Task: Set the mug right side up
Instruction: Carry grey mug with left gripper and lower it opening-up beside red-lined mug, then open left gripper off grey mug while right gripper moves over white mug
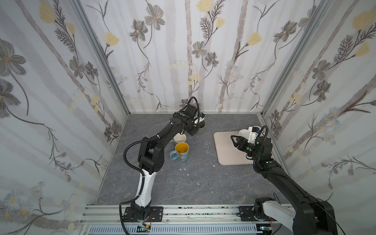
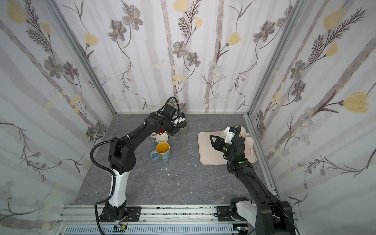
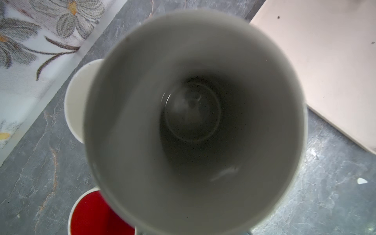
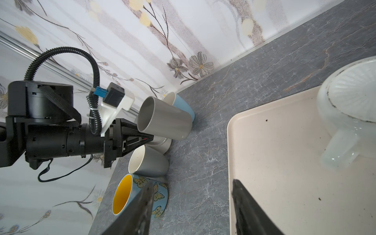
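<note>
Grey stone-look surface [image 1: 193, 183], floral walls on three sides. Left claw [image 4: 147, 138] is clamped tight on the grey mug [image 4: 164, 120], handle side by the look of it; the contact itself is hidden. Mug is at the back near the wall, tilted, mouth up toward the wrist camera, base low by the surface.

Flip looks mostly done. Left to do: level it, set it down, release.

Tight spot: blue mug [image 4: 180, 103] behind, red-inside mug [image 3: 95, 213] and cream-lined mug [image 4: 148, 160] just beside. Free room lies toward the tray [image 4: 274, 152] and the front. Right claw [image 4: 195, 213] is partly open and empty, over the tray.
</note>
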Controlling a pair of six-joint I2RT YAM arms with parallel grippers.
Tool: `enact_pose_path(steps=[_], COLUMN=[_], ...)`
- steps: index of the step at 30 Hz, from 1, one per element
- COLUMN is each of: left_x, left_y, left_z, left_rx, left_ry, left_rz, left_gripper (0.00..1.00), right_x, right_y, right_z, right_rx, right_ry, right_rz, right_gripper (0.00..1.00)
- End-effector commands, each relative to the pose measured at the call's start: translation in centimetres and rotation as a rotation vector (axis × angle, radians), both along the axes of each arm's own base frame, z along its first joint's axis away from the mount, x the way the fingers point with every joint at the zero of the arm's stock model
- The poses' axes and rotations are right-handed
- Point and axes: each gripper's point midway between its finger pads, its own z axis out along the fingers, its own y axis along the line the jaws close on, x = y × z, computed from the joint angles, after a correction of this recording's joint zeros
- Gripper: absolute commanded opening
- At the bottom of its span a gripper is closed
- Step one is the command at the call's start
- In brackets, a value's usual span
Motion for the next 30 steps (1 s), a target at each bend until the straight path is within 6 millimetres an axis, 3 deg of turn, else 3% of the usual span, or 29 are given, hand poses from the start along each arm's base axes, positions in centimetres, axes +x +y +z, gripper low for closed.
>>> enact_pose_path(steps=[1,17,19,24,30], left_x=[0.7,0.7,0.6,1.0,1.4], left_y=[0.5,2.0,2.3,2.8,2.6], left_z=[-0.2,-3.5,-4.0,-4.0,-2.5], left_rx=[0.06,0.109,0.111,0.127,0.103], left_ry=[-0.02,0.064,0.073,0.051,0.005], left_rz=[-0.034,-0.052,-0.052,-0.036,-0.036], left_gripper=[0.0,0.0,0.07,0.41,0.5], right_x=[0.1,0.6,0.8,1.0,1.4], right_y=[-0.1,-0.6,-0.5,-0.6,-2.3], right_z=[0.4,-0.2,-0.1,-0.2,-1.1], right_rx=[-0.002,-0.005,-0.005,-0.01,-0.096], right_ry=[-0.021,-0.004,-0.003,0.007,0.065], right_rz=[0.004,-0.015,-0.012,-0.012,-0.095], right_gripper=[0.6,0.6,0.6,0.6,0.59])
